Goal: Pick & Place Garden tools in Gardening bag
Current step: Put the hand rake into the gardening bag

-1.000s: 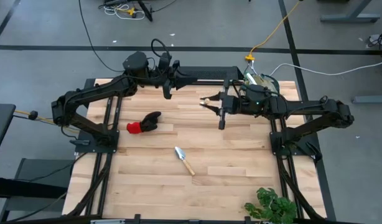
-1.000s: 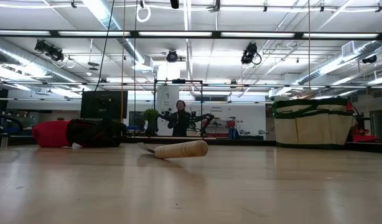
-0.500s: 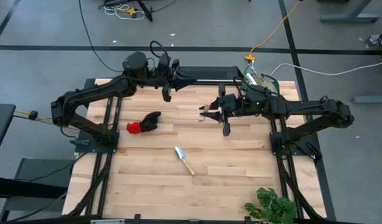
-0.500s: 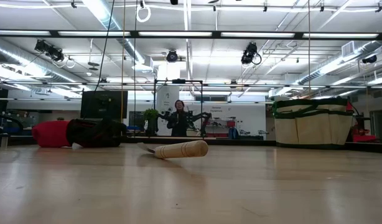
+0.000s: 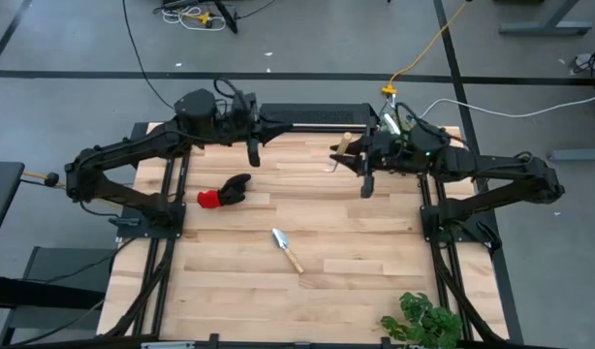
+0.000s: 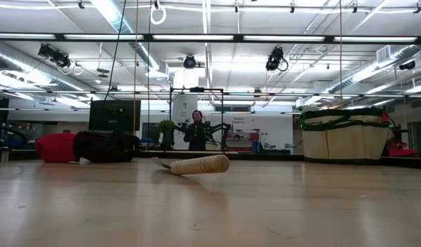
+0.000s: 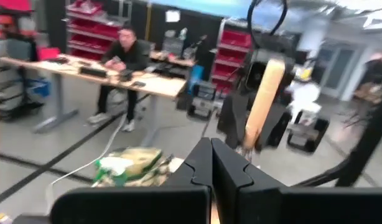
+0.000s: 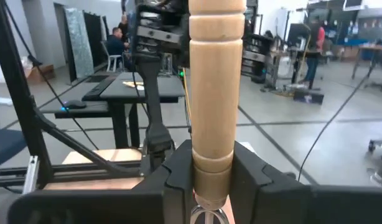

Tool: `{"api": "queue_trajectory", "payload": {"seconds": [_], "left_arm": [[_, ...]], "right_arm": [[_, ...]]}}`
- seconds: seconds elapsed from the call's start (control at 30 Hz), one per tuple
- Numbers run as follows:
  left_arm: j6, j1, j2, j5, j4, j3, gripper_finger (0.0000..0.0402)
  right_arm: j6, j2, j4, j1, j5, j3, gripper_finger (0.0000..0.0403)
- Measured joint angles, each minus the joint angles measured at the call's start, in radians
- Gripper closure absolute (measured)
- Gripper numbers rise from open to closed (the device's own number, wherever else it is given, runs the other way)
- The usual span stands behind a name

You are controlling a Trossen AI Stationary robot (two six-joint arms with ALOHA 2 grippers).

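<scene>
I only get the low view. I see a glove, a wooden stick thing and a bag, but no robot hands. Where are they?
Observer: Both are up in the air over the far side of the table. The right gripper is clamped on a wooden handle.
Operator: Which tool is it?
Observer: I cannot tell, because its head is hidden. It is not the trowel, which lies on the table and is your stick thing.
Operator: And the other hand?
Observer: The left gripper hangs near the middle of the far side, with its fingers shut on nothing.
</scene>
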Motion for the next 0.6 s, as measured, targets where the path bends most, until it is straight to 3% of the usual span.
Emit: {"api": "queue_trajectory", "payload": {"seconds": [0.23,0.6], "left_arm": [[0.050,-0.067,-0.011,-0.164,-0.033,0.000,0.0401],[0.044,-0.178,-0.012,-0.201,-0.031,0.000,0.0401]], "right_arm": [[0.042,-0.064,-0.079,-0.033,-0.001,0.000,0.0332],[0.079,-0.163,-0.239,-0.073,0.071,0.000,0.0332]]}}
